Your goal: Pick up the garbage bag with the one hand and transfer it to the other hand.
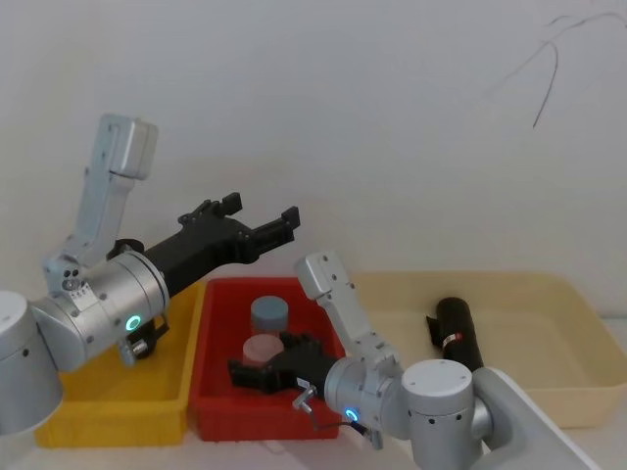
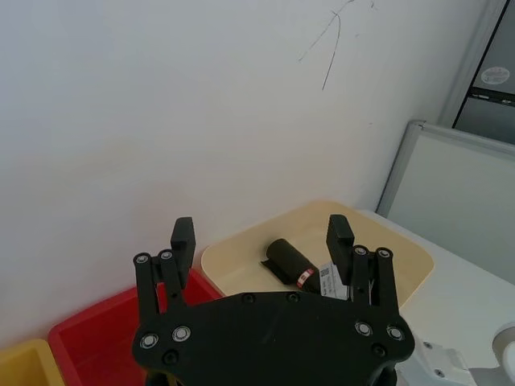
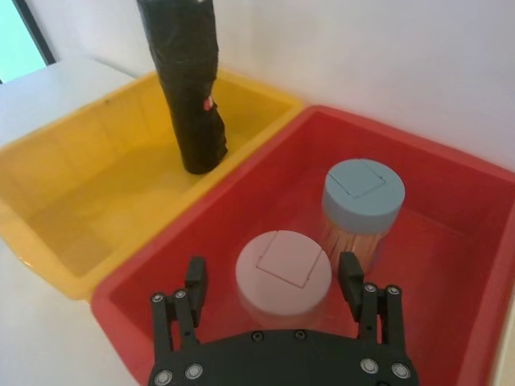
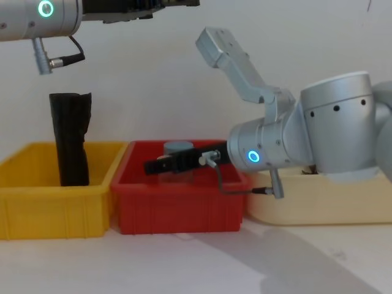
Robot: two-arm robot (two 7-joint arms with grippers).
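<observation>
The garbage bag [image 1: 458,333], a tightly rolled black cylinder with a red-and-white label band, lies in the cream tray [image 1: 549,294] on the right. The left wrist view also has the garbage bag [image 2: 288,260] lying beyond the open fingers. My left gripper [image 1: 261,209] is raised in the air above the bins, open and holding nothing, well short of the bag. My right gripper [image 1: 253,364] reaches low into the red bin [image 1: 211,392], and in the right wrist view the right gripper [image 3: 272,269] stands open just over a pink-lidded jar [image 3: 283,269].
A blue-lidded jar [image 3: 364,195] stands in the red bin beside the pink one. A plain black roll [image 4: 70,141] stands upright in the yellow bin [image 4: 49,208] on the left. A white wall runs close behind all three containers.
</observation>
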